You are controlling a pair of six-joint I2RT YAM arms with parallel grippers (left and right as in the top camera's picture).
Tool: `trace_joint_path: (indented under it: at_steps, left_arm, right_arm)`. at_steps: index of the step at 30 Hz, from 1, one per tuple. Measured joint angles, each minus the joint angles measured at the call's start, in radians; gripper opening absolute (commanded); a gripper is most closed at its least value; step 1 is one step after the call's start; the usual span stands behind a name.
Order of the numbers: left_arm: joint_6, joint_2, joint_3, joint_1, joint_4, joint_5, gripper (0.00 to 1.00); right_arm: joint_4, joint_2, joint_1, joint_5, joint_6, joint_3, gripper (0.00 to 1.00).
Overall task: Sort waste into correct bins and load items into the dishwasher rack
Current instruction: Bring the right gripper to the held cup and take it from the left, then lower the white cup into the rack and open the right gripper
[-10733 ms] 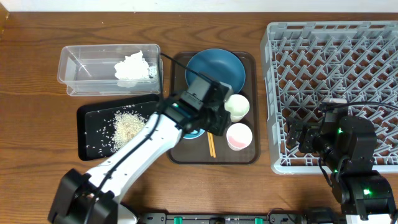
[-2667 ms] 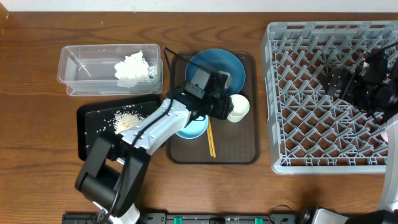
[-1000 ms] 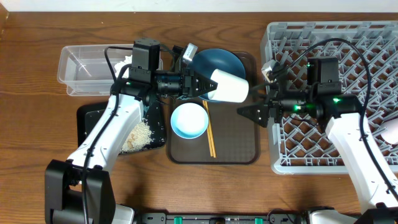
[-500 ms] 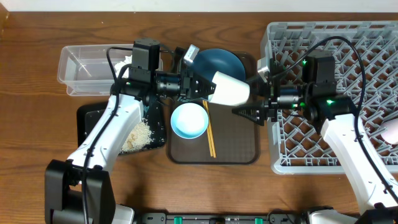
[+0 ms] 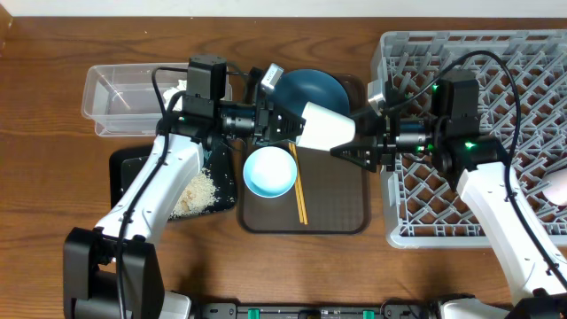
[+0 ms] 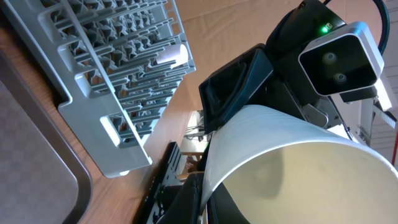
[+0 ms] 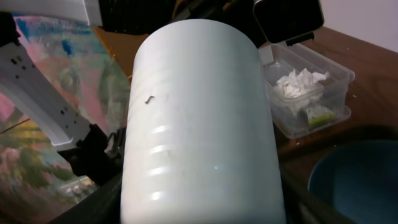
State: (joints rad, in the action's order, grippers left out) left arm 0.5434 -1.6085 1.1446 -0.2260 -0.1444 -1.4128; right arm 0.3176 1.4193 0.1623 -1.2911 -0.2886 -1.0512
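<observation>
A white cup lies on its side in the air above the brown tray. My left gripper is shut on its rim, one finger inside and one outside. From the right, my right gripper has its fingers against both sides of the cup's body. The small light-blue bowl and the chopsticks lie on the tray below. The dark blue bowl sits at the tray's back. The grey rack stands at the right.
The clear tub at the back left holds crumpled paper. In front of it the black tray holds loose rice. Another white cup sits at the rack's right edge.
My right gripper has moved left up to the cup and narrowed its jaws around the cup's body. The left gripper has held the cup in place.
</observation>
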Motion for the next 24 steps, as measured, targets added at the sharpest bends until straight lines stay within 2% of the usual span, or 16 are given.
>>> trace_joint_path:
  at_steps: [3, 5, 6, 11, 14, 18, 24]
  left_arm:
    - [0.0, 0.0, 0.0, 0.001, 0.0, -0.002, 0.07]
    - [-0.001, 0.0, 0.0, 0.001, 0.001, -0.002, 0.17]
    - [0.003, 0.0, 0.0, 0.001, -0.001, 0.0, 0.32]
    - [-0.014, 0.0, 0.0, 0.0, -0.016, 0.058, 0.43]
    - [-0.048, 0.0, 0.0, 0.0, -0.098, 0.175, 0.47]
    - [-0.1, 0.0, 0.0, 0.0, -0.25, 0.412, 0.48]
    - [-0.203, 0.001, 0.0, 0.001, -0.426, 0.686, 0.53]
  right_arm:
    - [-0.005, 0.001, 0.0, -0.003, 0.0, 0.0, 0.49]
    - [-0.008, 0.001, 0.0, -0.003, 0.0, 0.0, 0.43]
    - [-0.013, 0.001, 0.0, -0.003, 0.0, 0.0, 0.43]
    - [0.011, 0.001, 0.002, 0.071, 0.045, 0.0, 0.43]
    - [0.048, 0.001, 0.002, 0.159, 0.078, 0.0, 0.4]
    - [0.116, 0.001, -0.003, 0.293, 0.118, -0.001, 0.41]
    - [0.368, 0.001, -0.069, 0.526, 0.15, -0.044, 0.4]
